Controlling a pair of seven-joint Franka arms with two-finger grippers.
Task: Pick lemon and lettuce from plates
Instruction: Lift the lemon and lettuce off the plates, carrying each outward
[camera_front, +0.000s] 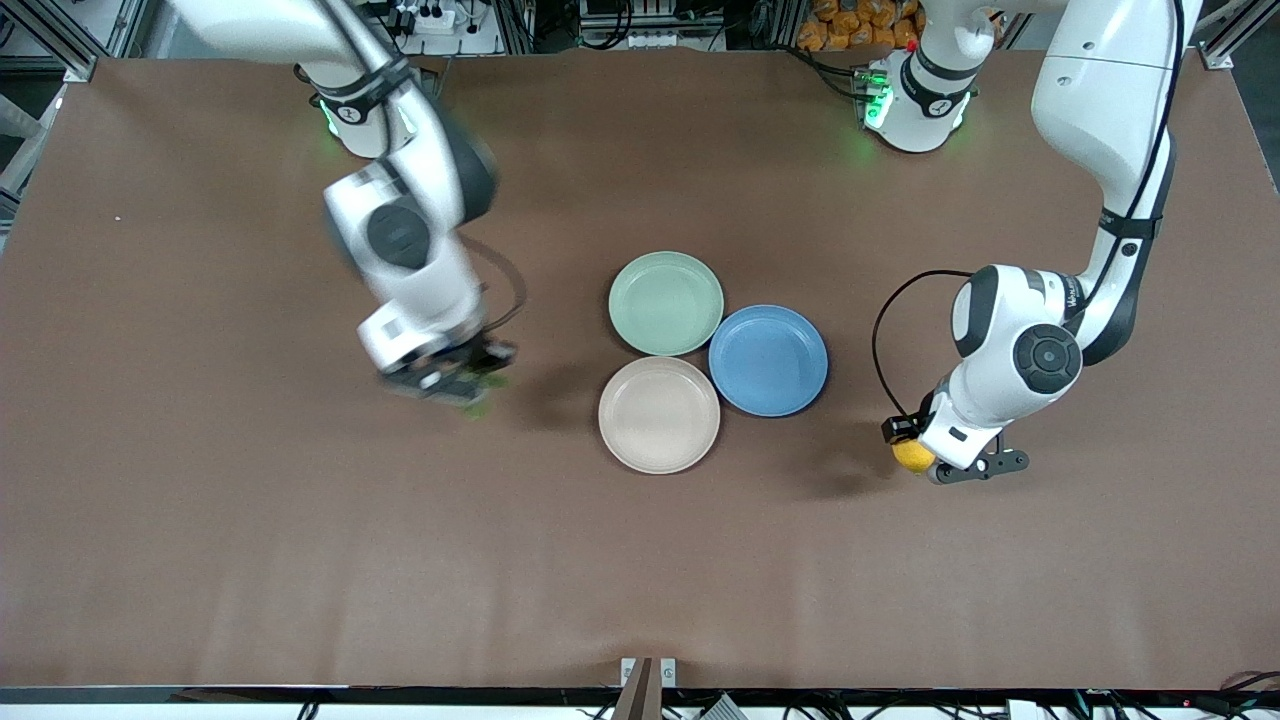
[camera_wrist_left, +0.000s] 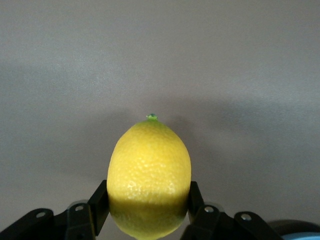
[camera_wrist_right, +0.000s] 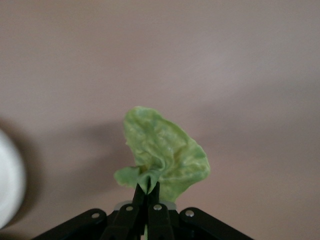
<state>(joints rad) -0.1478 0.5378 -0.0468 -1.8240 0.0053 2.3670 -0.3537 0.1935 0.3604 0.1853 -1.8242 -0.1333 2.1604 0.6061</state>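
Front view: both items lifted, three plates sitting bare

Front view, nearest things first. Left gripper (camera_front: 935, 462) is hanging over bare table (camera_front: 300, 560) toward the left arm's end, clamping the lemon (camera_front: 912, 455); only a yellow edge of the fruit is peeking out beside the wrist housing, the rest being blocked by the arm. Its shadow is falling on the mat between it and the plates.

Beige-pink plate (camera_front: 659, 414) is sitting nearest the front camera of the three, nothing lying in it. Blue plate (camera_front: 768, 360) is sitting just beside it toward the left arm's end, rims touching or nearly so. Mint green plate (camera_front: 666, 303) is sitting farthest from the camera, rim meeting the blue one; cannot tell whether it is touching the beige-pink one.

Right gripper (camera_front: 470, 385) is hovering over bare table toward the right arm's end, well apart from the plates, blurred, pinching the lettuce (camera_front: 478, 402); only a green scrap is showing under the fingers.

Left wrist view: fingers (camera_wrist_left: 98, 204) are pressing both sides of the lemon (camera_wrist_left: 149, 177), tip pointing away from the camera, bare table under it, a blue rim (camera_wrist_left: 300, 235) showing at the corner.

Right wrist view: jaws are closing tight on the base of the lettuce (camera_wrist_right: 165, 155), the leaf crumpling upward over bare table, a pale plate edge (camera_wrist_right: 9, 185) showing at the side.
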